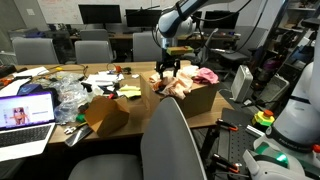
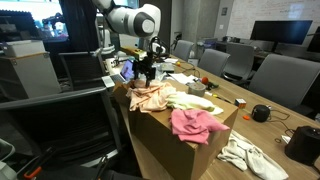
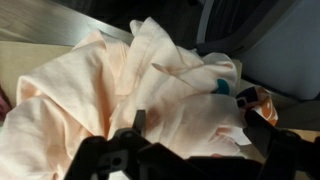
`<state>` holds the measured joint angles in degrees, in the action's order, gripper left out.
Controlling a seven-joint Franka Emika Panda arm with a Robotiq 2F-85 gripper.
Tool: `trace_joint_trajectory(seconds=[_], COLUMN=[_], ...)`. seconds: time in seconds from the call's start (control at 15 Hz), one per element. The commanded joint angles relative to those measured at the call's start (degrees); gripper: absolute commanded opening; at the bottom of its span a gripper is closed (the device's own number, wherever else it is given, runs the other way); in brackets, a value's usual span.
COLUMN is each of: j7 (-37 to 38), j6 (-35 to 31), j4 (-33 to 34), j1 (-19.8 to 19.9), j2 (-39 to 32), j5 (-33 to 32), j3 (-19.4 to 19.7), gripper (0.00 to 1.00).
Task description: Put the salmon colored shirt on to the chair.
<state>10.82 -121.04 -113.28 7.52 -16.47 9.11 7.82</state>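
The salmon shirt (image 2: pixel 150 97) lies bunched on one end of a closed cardboard box (image 2: pixel 175 150) on the worktop (image 1: pixel 135 112), with part of it spilling over the box's edge. The fingers (image 3: pixel 112 158) hang straight above it, spread wide with nothing between them. In the wrist view the pale cloth fills almost the whole space beneath them.

So the relation that matters is vertical: the shirt is directly below, close, but I cannot tell whether the tips are touching the fabric. The heap has no clear long axis (it is a crumple of folds, not a laid-out garment), so a plain descent onto the highest ridge looks sufficient.

A brighter pink garment (image 2: pixel 195 125) sits just beside it on the same box, towards the other end, and could be dragged along if the pinch lands too far that way.

The chair (image 1: pixel 175 140) stands at the worktop's edge, on the near side of the box in an exterior view, so the carry would go up and over the edge.
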Motion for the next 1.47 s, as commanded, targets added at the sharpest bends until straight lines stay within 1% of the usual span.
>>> trace_joint_trajectory(seconds=[0.0,0.33,0.6,0.67,0.73,0.8,0.87,0.93,1.07,1.2,1.27,1.4], j7=[1.2,2.3,2.6,2.6,2.5,2.5,2.6,2.6,2.6,2.5,2.5,2.4], j6=[-0.8,-2.2,-2.1,-1.9,-2.0,-2.0,-1.9,-1.9,-1.8,-1.7,-1.6,-1.4], j4=[2.0,1.7,1.6,1.6,1.5,1.5,1.5,1.5,1.5,1.5,1.5,1.5], j1=[0.5,0.6,0.6,0.6,0.6,0.6,0.6,0.6,0.7,0.7,0.7,0.8], j2=[-2.7,-4.0,-4.4,-4.4,-4.4,-4.4,-4.3,-4.3,-4.2,-4.0,-4.0,-3.8], j5=[0.4,-0.2,0.1,0.1,0.2,0.3,0.3,0.3,0.5,0.6,0.7,0.9], j3=[0.3,0.5,0.4,0.3,0.3,0.3,0.3,0.3,0.3,0.2,0.2,0.1], gripper=[1.0,1.0,1.0,0.93,0.72,0.69,0.68,0.62,0.45,0.31,0.22,0.09])
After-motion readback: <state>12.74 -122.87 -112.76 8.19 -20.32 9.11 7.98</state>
